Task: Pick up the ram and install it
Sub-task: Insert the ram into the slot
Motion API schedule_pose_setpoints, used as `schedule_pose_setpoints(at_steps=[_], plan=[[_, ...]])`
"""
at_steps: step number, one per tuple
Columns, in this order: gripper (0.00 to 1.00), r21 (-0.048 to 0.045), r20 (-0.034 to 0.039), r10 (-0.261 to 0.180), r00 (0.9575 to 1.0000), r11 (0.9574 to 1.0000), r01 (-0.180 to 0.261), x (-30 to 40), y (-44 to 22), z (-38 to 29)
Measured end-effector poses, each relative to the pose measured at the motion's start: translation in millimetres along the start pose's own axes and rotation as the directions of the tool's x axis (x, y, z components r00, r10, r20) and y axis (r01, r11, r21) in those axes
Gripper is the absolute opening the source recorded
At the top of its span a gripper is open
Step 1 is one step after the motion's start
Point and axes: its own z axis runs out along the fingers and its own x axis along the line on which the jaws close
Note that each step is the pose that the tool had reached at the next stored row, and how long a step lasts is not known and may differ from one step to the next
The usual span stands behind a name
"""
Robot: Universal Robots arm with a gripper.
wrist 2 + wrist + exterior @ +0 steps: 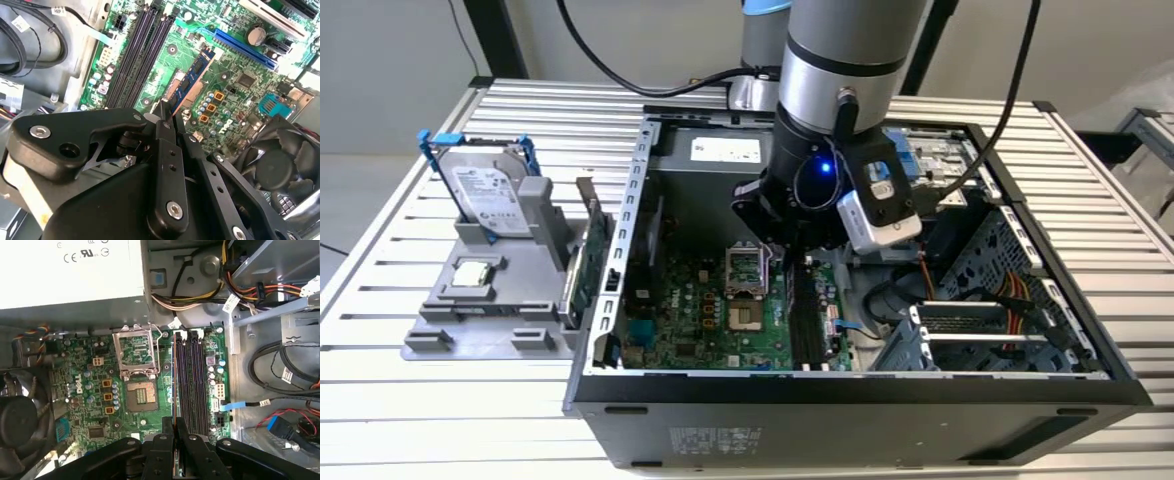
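Observation:
My gripper [785, 250] hangs inside the open computer case [854, 395], over the motherboard [95, 365]. It is shut on the ram [189, 82], a narrow blue-green stick with black chips that sticks out from between the fingers. In the first wrist view the ram [173, 390] shows edge-on, running alongside the long black memory slots [191, 385]. It sits above the board, by the slot nearest the processor socket [136, 352]. Whether it touches the slot I cannot tell. In the second wrist view the gripper [167, 114] holds the stick beside the memory slots [135, 55].
A grey hard drive in a blue frame [487, 190] stands on a grey holder at the exterior view's left, next to a green card with a metal bracket [594, 265]. Inside the case are the power supply [70, 270], a black fan [20, 420] and cable bundles [287, 365].

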Motion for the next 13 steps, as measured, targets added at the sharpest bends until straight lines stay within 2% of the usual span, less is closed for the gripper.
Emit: schedule_pose_setpoints(at_steps=[6, 13], plan=[[0.0, 0.0, 0.0003, -0.019, 0.9998, 0.9998, 0.019, -2.5, 1.4, 0.8], [0.0, -0.0002, 0.0004, -0.025, 0.9997, 0.9997, 0.025, -15.7, 4.5, 1.8]])
